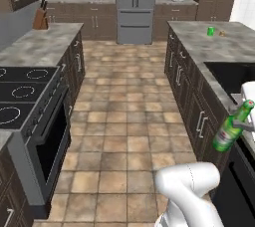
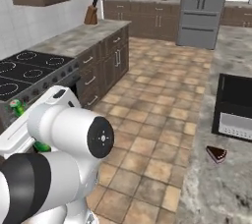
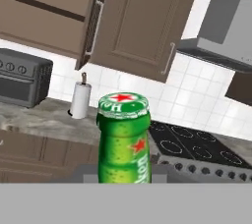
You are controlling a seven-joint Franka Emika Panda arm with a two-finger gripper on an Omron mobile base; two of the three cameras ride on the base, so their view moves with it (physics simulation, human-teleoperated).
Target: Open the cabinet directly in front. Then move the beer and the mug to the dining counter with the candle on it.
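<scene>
Tan tiled floor (image 1: 124, 121) runs between dark base cabinets (image 1: 187, 86); black cooktop (image 1: 22, 91) left, steel fridge (image 1: 134, 7) at far wall.

Beer (image 1: 230, 131): green glass, red-white label, red star on cap. Mug (image 1: 210, 31): bright green. Dining counter (image 1: 209, 47): grey-brown marbled, dk brown drawers. Floor (image 1: 124, 121): tan tiles.
</scene>
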